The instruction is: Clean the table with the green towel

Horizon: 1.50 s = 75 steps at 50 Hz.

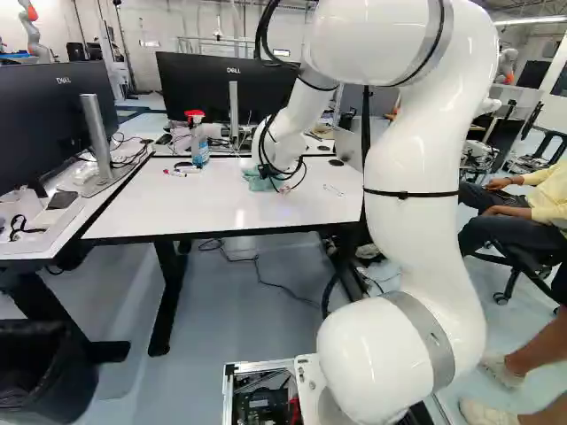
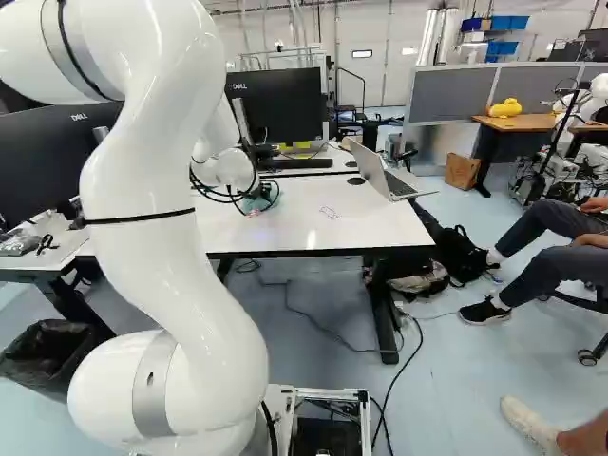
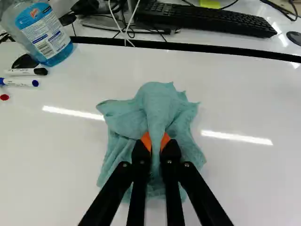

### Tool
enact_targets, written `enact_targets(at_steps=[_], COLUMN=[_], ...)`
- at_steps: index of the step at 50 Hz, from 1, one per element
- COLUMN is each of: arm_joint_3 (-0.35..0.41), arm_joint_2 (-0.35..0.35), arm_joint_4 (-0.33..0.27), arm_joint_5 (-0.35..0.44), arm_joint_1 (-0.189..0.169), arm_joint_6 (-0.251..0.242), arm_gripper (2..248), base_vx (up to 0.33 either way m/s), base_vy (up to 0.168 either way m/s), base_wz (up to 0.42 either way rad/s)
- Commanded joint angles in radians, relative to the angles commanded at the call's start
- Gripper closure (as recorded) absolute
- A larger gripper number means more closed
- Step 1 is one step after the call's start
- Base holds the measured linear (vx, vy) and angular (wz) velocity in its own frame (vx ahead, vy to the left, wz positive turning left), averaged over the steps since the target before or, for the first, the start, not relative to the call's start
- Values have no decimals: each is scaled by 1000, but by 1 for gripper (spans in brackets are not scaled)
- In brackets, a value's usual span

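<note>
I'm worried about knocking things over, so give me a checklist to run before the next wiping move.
Towel gripped: ok, the claw pinches a fold of the green towel.
Towel on the table: ok.
Markers and spray bottle clear of the towel: ok, both stand apart.
Laptop clear of the towel: ok.
Faint marks wiped off: not ok, they show on the tabletop.
Towel flat underneath: cannot tell, hidden.

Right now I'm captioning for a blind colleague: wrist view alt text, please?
Black gripper pinching a fold of the green towel, which lies bunched on a white table. Ahead to one side are markers and a bottle of blue liquid; a keyboard lies beyond the black edge.
</note>
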Motion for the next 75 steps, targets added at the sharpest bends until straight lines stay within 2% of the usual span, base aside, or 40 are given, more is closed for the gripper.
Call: enact_targets(at_steps=[43, 59, 75], arm_joint_3=[-169, -162, -97], arm_joint_2=[-128, -123, -74], arm_joint_4=[0, 0, 0], arm_joint_5=[0, 0, 0], arm_joint_1=[-92, -133, -156], arm_joint_6=[0, 0, 0], arm_gripper=[210, 210, 210], base_vx=[0, 0, 0], base_vy=[0, 0, 0], base_wz=[0, 0, 0])
